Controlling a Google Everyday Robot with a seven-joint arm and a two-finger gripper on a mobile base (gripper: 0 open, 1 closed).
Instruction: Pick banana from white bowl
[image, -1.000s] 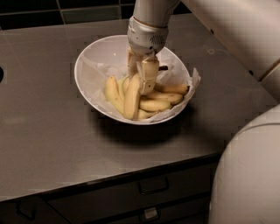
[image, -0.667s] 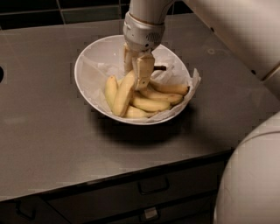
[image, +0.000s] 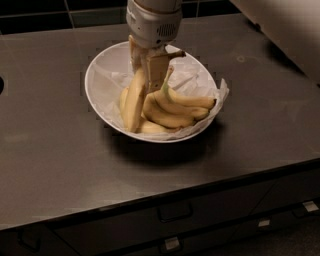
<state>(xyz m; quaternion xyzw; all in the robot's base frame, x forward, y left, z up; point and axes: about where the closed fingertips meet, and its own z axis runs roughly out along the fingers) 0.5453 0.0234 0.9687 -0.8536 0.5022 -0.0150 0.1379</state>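
Over the white bowl, my hand clamps the top of the banana, which stands nearly upright, tip down.

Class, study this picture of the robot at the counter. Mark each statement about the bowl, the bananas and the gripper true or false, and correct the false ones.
1. The white bowl stands on a dark countertop. True.
2. The bowl holds just one piece of fruit. False: several smaller bananas lie in it beside the largest banana.
3. The bowl is lined with crumpled white paper. True.
4. The gripper hangs over bare countertop beside the bowl. False: it is over the bowl, at the upper end of the largest banana, which stands steeply.
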